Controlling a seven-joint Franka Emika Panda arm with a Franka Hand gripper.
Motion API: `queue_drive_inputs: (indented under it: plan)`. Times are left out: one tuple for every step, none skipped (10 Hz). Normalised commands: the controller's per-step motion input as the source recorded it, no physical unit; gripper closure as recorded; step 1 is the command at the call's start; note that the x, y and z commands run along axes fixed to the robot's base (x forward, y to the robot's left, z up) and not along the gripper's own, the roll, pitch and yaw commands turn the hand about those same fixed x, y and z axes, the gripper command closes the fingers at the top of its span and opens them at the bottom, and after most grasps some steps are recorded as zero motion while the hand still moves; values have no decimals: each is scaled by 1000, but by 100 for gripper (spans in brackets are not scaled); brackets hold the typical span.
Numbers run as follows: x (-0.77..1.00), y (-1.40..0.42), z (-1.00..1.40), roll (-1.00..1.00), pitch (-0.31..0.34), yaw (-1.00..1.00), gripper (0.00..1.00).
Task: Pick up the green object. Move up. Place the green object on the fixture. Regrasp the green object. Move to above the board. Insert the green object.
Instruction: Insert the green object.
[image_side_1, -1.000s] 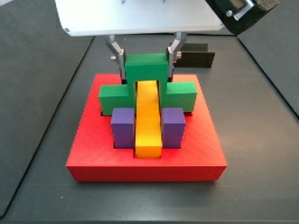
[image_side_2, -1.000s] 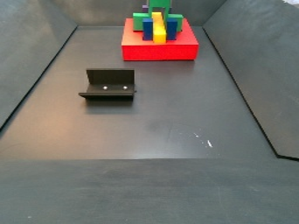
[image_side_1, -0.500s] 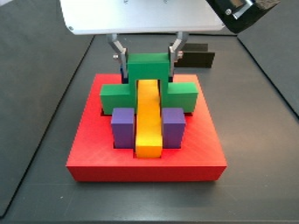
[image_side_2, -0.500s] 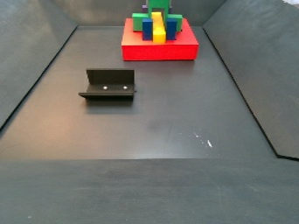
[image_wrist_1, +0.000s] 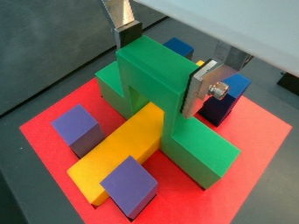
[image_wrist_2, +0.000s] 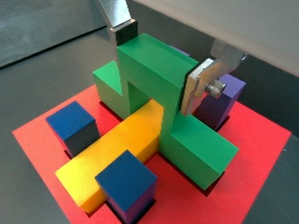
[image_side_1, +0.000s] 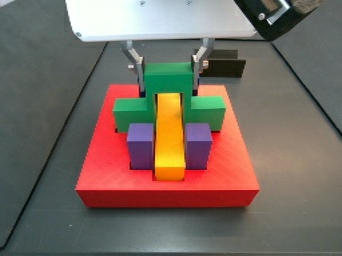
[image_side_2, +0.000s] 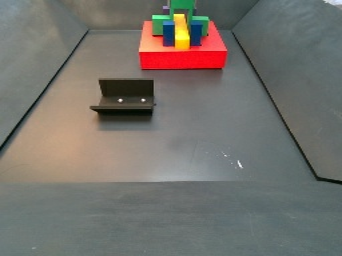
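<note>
Careful: your tool (image_wrist_1: 163, 59) clamps the green object's (image_wrist_1: 158, 96) raised middle, which straddles the yellow bar (image_wrist_1: 121, 148) on the board (image_side_1: 167, 180). Release before it seats fully, or lift off-square, and it may jam.

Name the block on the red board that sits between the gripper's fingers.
The green object: the gripper straddles its raised middle at the board's centre; the yellow bar and purple blocks stand free.
</note>
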Motion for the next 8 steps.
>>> queue_drive_inputs:
  plan:
    - [29,63,-226,116,0,74,100]
    - [120,134,-180,137,10,83,100]
    - [109,83,-166,150,27,40,100]
    - [0,0,-151,106,0,0,100]
    - [-3,-20,-249,111,0,0,100]
    - [-17,-166,-337,197,0,0,100]
    - [-71,-254,-446,307,0,0,100]
    - [-54,-200,-451,314,0,-9,100]
